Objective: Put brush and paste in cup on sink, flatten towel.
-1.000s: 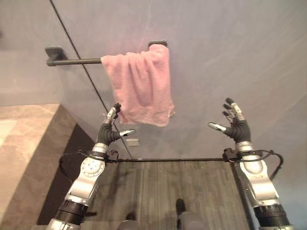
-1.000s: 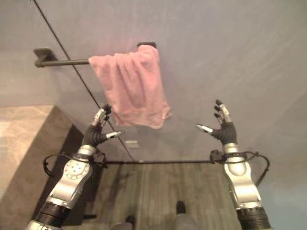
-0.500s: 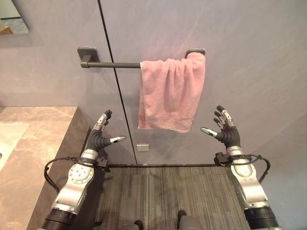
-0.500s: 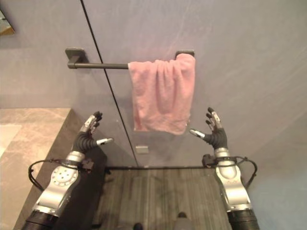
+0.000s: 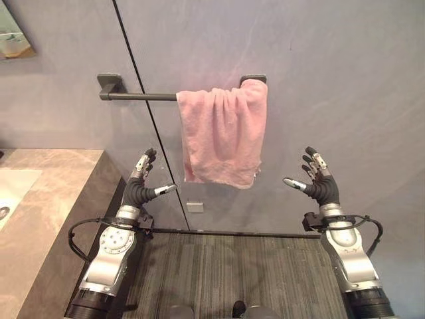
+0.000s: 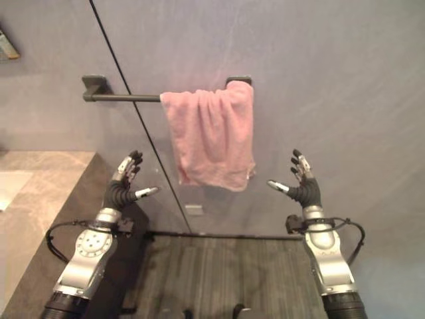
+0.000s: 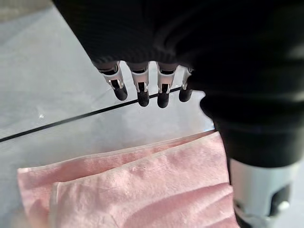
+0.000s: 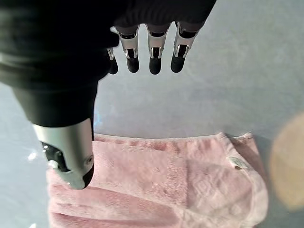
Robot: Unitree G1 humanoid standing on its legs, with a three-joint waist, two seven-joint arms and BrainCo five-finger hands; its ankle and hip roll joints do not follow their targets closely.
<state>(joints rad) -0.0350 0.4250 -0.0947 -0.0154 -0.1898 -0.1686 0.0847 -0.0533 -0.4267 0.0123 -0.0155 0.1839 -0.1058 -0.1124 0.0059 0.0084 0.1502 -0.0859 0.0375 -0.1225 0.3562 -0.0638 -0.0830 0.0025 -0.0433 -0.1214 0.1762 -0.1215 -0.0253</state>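
Moved: my view shifts, towel [image 5: 222, 136] stays bunched on rail [image 5: 139, 97].
Left hand [image 5: 141, 184]: fingers spread, empty, near towel.
Right hand [image 5: 319, 184]: same, empty.

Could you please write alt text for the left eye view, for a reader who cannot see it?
A pink towel hangs bunched at the right end of a dark wall bar. The robot's left hand and right hand are raised open on either side below it, touching nothing.
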